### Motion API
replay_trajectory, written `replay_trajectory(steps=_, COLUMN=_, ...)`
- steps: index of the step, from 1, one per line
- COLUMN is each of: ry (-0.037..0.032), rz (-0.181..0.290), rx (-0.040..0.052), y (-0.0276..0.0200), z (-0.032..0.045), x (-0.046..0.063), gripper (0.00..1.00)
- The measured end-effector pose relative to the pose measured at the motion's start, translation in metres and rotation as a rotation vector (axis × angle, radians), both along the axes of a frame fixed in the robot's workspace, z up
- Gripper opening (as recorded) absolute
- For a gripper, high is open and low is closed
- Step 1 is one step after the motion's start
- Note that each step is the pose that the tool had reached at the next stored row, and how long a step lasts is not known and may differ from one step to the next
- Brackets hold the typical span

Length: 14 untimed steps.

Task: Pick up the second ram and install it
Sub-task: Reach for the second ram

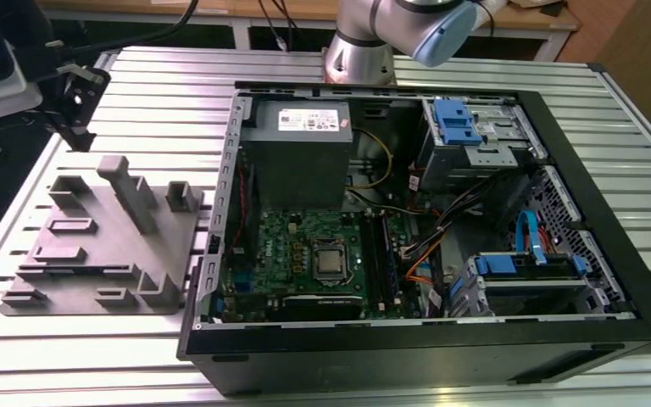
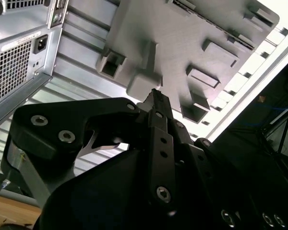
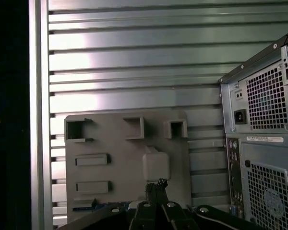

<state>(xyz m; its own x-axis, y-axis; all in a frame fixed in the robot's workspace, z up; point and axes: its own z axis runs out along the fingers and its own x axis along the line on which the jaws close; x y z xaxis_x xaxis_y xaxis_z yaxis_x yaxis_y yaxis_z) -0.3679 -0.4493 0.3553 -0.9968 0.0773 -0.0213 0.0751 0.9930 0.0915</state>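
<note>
Nearest to the wrist cameras is the gripper [image 2: 153, 94], black, with round screw heads along its links. Its 2 fingers [image 3: 153, 188] are pressed together at the tips, and nothing is seen between them. They hang over the grey holder block [image 3: 125, 158], close to 1 raised square block [image 3: 156, 165] on it; I cannot tell if they touch it.

In the first wrist view a thin dark strip with a bluish edge lies along the holder's border, just beside the gripper. This seems to be the second ram [image 3: 89, 208], but I cannot say it for sure. The holder lies flat on the slatted metal table [image 1: 167, 76].

In the exterior view the gripper is at the exterior view's left, near the far end of the holder block. Just beside the holder, on the exterior view's right, the open computer case [image 1: 416, 356] lies on its side. Inside it are:
- the green motherboard [image 1: 292, 246]
- the long black slots [image 1: 376, 254] next to the processor socket
- a grey power supply [image 1: 297, 144]
- blue drive brackets [image 1: 453, 123]

The arm's silver base [image 1: 359, 51] stands behind the case. In both wrist views the rear panel of the case, with its metal grille, shows beside the holder.
</note>
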Motion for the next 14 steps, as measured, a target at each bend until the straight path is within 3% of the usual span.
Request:
replay_trajectory(steps=8, ry=-0.0001, rz=0.000, rx=0.0001, y=-0.0070, z=-0.0090, x=-0.014, gripper=0.07)
replay_trajectory(steps=14, ry=-0.0001, rz=0.000, rx=0.0001, y=-0.0150, z=-0.0146, x=-0.021, gripper=0.07)
